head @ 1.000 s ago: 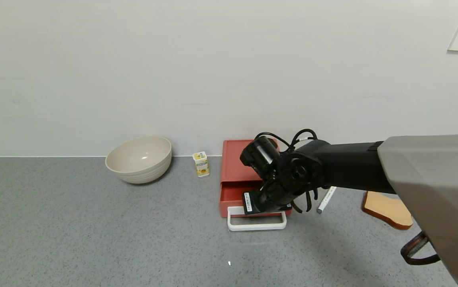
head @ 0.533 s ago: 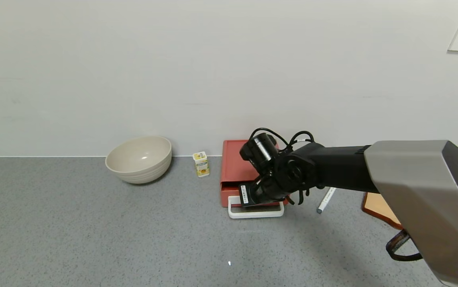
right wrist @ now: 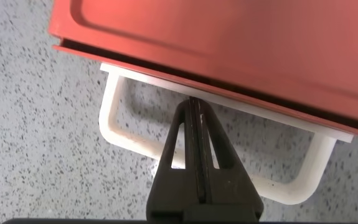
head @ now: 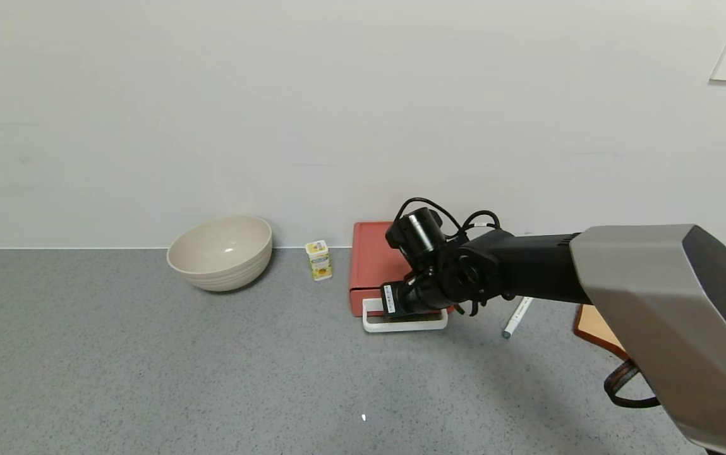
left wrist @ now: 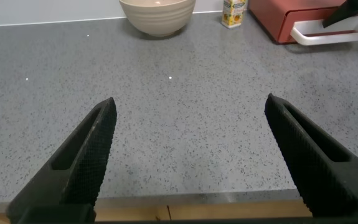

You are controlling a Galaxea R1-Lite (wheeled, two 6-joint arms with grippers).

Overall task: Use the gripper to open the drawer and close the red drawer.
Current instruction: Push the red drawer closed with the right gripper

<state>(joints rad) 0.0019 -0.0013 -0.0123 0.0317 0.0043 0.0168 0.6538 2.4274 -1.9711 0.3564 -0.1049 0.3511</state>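
While the tray sits almost flush, you are finishing the closing push.
Drawer (head: 378, 268): on the tabletop (head: 148, 366) by the wall, tray nearly home.
Right claw (right wrist: 198, 121): fingers together, tip inside the white handle (right wrist: 113, 127), pressing toward the wall.
Left claw (left wrist: 191, 149): fingers apart, parked, well apart.
Advice: push straight and centred; stop once seated.

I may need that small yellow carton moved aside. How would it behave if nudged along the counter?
The carton stands upright, taller than wide, so a high push would probably tip it. It looks small, likely light, and should slide easily on the counter if pushed low. Whether it is full cannot be told.
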